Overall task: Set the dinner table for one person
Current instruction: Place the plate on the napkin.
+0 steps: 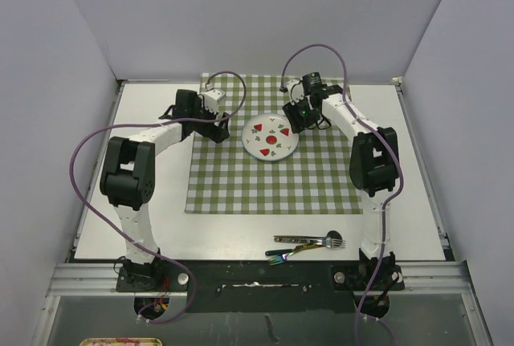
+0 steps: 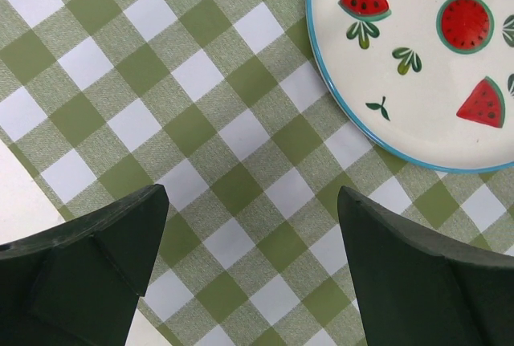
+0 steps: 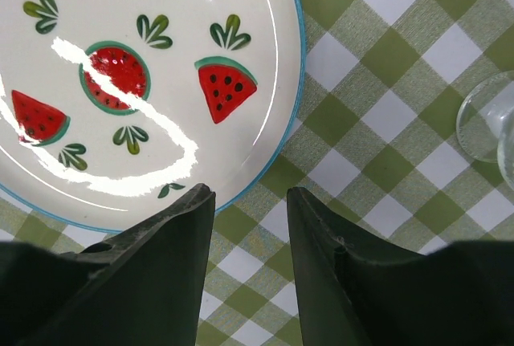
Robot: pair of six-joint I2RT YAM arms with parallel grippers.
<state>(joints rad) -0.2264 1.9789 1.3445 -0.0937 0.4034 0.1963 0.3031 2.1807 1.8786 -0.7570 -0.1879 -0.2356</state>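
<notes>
A white plate (image 1: 271, 137) with a blue rim and watermelon pictures lies on the green-and-white checked cloth (image 1: 265, 189), which covers the middle of the dinner table (image 1: 152, 209). My left gripper (image 1: 215, 131) hovers just left of the plate, open wide, with only cloth between its fingers (image 2: 253, 193); the plate (image 2: 418, 57) shows at the upper right there. My right gripper (image 1: 299, 121) is at the plate's right rim, open, nothing held (image 3: 250, 192). Its left finger (image 3: 152, 266) overlaps the plate (image 3: 177, 9) edge.
A silver fork (image 1: 315, 240) and an iridescent piece of cutlery (image 1: 291, 254) lie on bare table near the front edge, between the arm bases. A clear glass (image 3: 488, 121) stands on the cloth right of the right gripper. Grey walls enclose three sides.
</notes>
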